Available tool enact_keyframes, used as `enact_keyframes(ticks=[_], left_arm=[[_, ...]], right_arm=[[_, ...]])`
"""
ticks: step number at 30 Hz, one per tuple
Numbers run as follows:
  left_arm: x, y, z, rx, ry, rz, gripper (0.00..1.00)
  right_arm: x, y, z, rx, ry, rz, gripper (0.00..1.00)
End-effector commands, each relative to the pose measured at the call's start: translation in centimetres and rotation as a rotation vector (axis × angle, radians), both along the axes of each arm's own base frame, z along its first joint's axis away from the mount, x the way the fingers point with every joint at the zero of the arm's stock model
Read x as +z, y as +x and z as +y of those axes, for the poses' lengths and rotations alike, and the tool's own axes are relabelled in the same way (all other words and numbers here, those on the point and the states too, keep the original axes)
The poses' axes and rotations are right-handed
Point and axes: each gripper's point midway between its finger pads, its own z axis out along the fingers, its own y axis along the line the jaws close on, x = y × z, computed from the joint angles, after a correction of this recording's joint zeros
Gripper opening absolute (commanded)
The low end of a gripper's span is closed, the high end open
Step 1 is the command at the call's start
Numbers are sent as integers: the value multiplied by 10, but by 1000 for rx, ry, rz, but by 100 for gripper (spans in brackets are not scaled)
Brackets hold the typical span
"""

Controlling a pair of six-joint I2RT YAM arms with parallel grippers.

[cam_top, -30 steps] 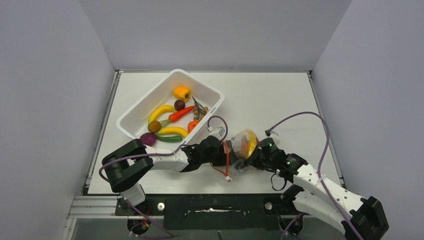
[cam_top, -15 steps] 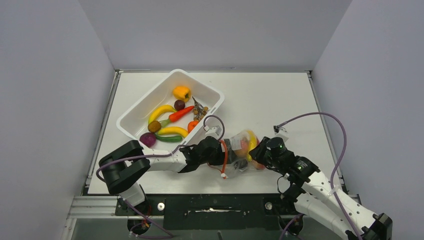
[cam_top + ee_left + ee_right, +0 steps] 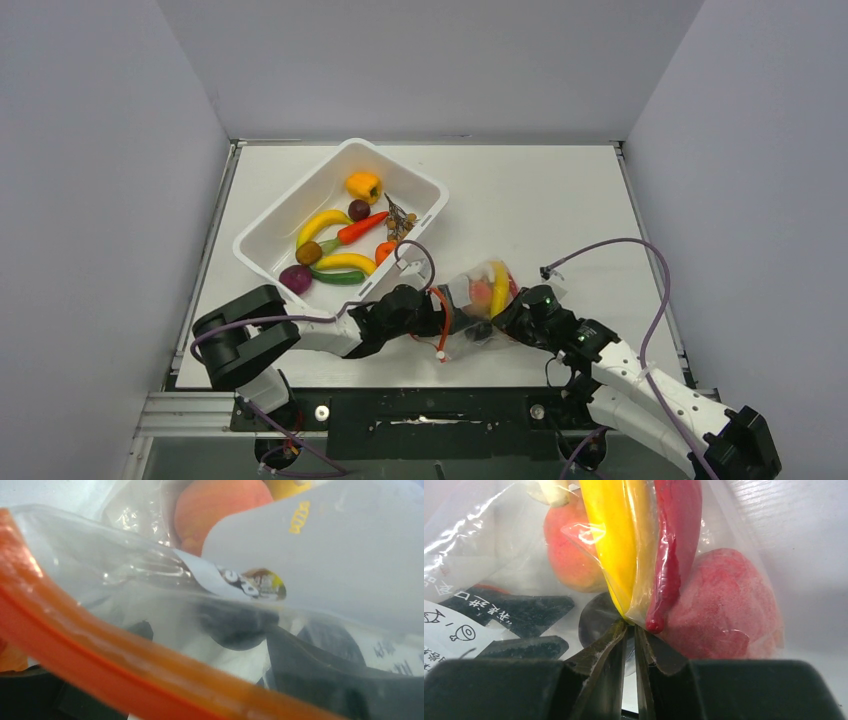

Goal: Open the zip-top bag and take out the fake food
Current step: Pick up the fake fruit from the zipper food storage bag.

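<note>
The zip-top bag [image 3: 478,303] lies crumpled on the table between my two grippers, its orange zip strip [image 3: 439,322] curling on the left side. My right gripper [image 3: 630,629] is shut on a fold of the bag's film, just under a yellow banana [image 3: 616,540] and a red chili [image 3: 674,545]. Also inside are a peach [image 3: 569,555], a red fruit [image 3: 724,605] and a dark plum [image 3: 596,615]. My left gripper [image 3: 443,312] sits at the zip side. Its fingers are hidden, and the zip strip [image 3: 100,655] runs close across the left wrist view.
A white tub [image 3: 270,235] stands at the back left of the table, holding several toy fruits and vegetables. The right arm's purple cable [image 3: 640,260] loops over the table to the right of the bag. The near table edge is just in front of both grippers.
The bag and the right gripper have stayed in about the same place. The left gripper has drawn back to the left, and the zip strip moved with it.
</note>
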Motion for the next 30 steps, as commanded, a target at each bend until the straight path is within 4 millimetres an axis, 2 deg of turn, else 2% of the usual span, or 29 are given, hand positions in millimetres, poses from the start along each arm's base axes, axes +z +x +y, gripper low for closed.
enact_keyframes(ticks=[1,3,16,23,26,30], left_arm=[[54,3,-11,-36,-233,-191,86],[61,1,-5,-17,-296,-196,86],[34,7,-16,-38,-160,-53,85],[19,11,-29,-55,-47,11,76],[11,11,-29,-55,-5,33,70],[7,11,-29,-55,16,44,69]], right_arm=[[3,8,-3,-68,28,-22,15],[3,8,-4,-71,25,-25,15],[0,8,-3,-66,37,-32,16],[-6,9,12,6,55,-12,16],[-8,9,15,33,45,3,15],[-8,9,18,52,42,6,15]])
